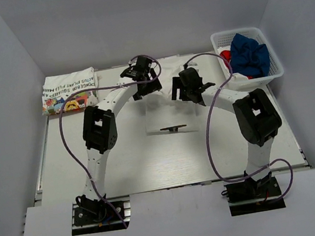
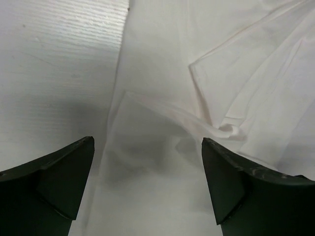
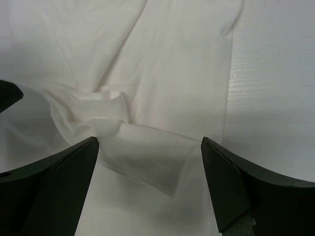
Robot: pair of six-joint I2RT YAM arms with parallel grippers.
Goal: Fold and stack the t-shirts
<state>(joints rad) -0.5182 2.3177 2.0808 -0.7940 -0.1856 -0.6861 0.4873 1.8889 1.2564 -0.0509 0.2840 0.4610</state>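
Observation:
A plain white t-shirt (image 1: 166,115) lies spread in the middle of the table. My left gripper (image 1: 148,87) is open just above its far left part; in the left wrist view the gripper (image 2: 147,140) hovers over a creased fold of the shirt (image 2: 236,73) near its left edge. My right gripper (image 1: 182,92) is open above the far right part; in the right wrist view the gripper (image 3: 150,140) hovers over a folded-over flap of the shirt (image 3: 162,64). A folded tee with colourful print and black lettering (image 1: 69,91) lies at the back left. A navy tee (image 1: 250,53) and a bit of red cloth (image 1: 226,55) lie in the basket.
A white plastic lattice basket (image 1: 253,83) stands at the back right. Bare white tabletop shows left of the shirt (image 2: 59,59) and right of it (image 3: 270,73). Grey walls enclose the table on three sides. Purple cables loop from both arms.

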